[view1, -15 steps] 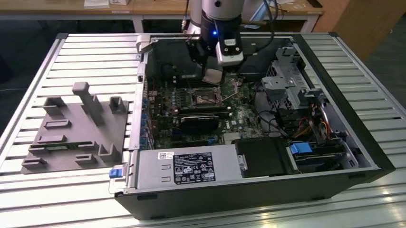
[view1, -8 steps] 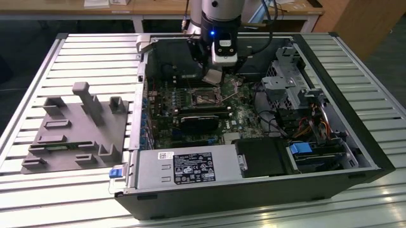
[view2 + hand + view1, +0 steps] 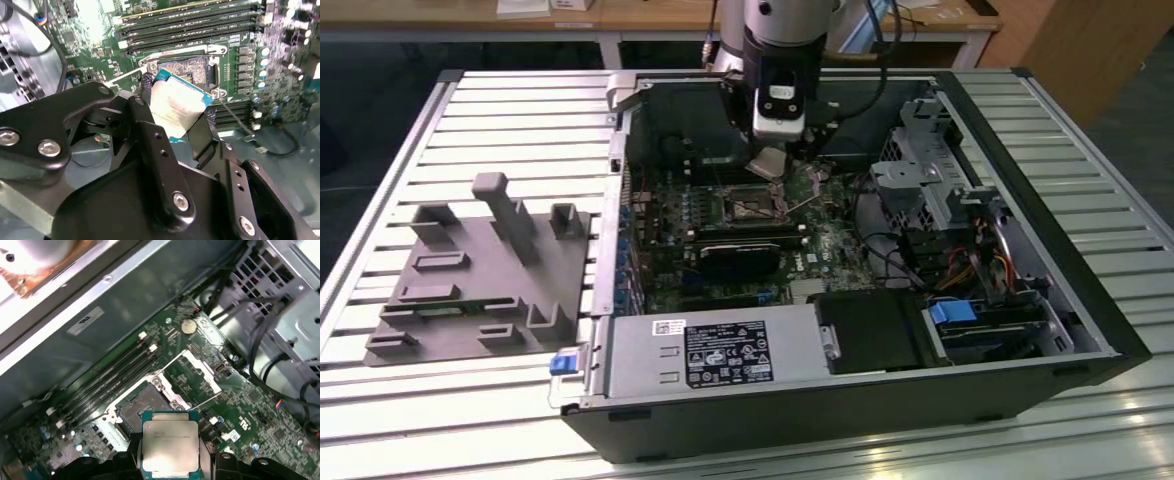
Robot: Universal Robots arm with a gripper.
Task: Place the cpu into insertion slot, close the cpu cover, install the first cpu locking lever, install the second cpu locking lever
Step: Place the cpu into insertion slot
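My gripper point(image 3: 769, 166) is shut on the cpu point(image 3: 767, 162), a flat silver-topped square chip with a blue-green edge. It hangs a little above the green board, inside the open computer case. In the second wrist view the cpu point(image 3: 176, 106) sits tilted between the black fingers point(image 3: 148, 86), just short of the insertion slot point(image 3: 186, 71). In the first wrist view the cpu point(image 3: 170, 444) is close to the insertion slot point(image 3: 141, 407), whose dark centre lies bare. The cpu cover point(image 3: 201, 369), a silver frame, is swung open beside the slot. A thin lever wire point(image 3: 206, 399) stands off the board.
Long black memory slots point(image 3: 190, 30) run along one side of the socket. A dark fan block point(image 3: 736, 258) and the power supply point(image 3: 720, 352) lie nearer the case front. The drive cage point(image 3: 927, 165) and cables crowd the exterior view's right. A grey fixture point(image 3: 487, 270) sits outside the case.
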